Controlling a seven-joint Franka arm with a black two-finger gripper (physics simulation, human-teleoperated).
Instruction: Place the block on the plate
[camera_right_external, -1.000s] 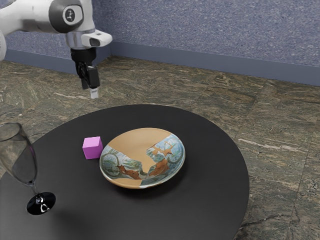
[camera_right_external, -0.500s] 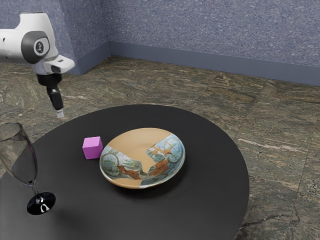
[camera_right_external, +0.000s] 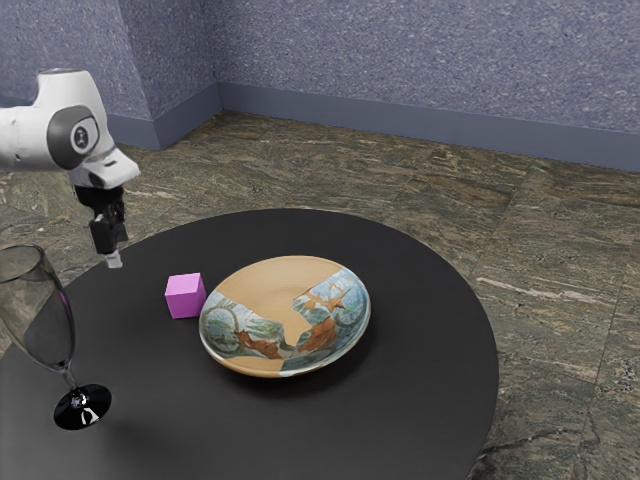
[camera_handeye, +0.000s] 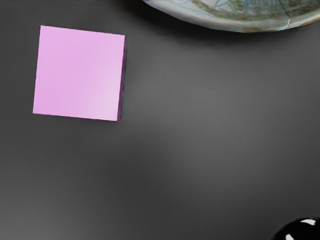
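Observation:
My gripper (camera_right_external: 114, 262) hangs above the table's far left part in the exterior view, up and to the left of the block there, touching nothing. How its fingers stand cannot be made out. The pink block (camera_right_external: 185, 297) rests on the black table, just beside the plate (camera_right_external: 270, 290) and not on it. In the wrist view the block (camera_handeye: 79, 73) shows its top face, with the painted rim of the plate (camera_handeye: 240, 25) a short way off.
A clear wine glass (camera_right_external: 68, 375) stands on the round black table (camera_right_external: 420, 400) at the exterior view's left, nearer the camera than the block. Its dark base (camera_handeye: 300, 231) appears in the wrist view.
My hand has moved toward the exterior view's left and come down, nearer the table's height. The block, plate and glass have stayed where they were.

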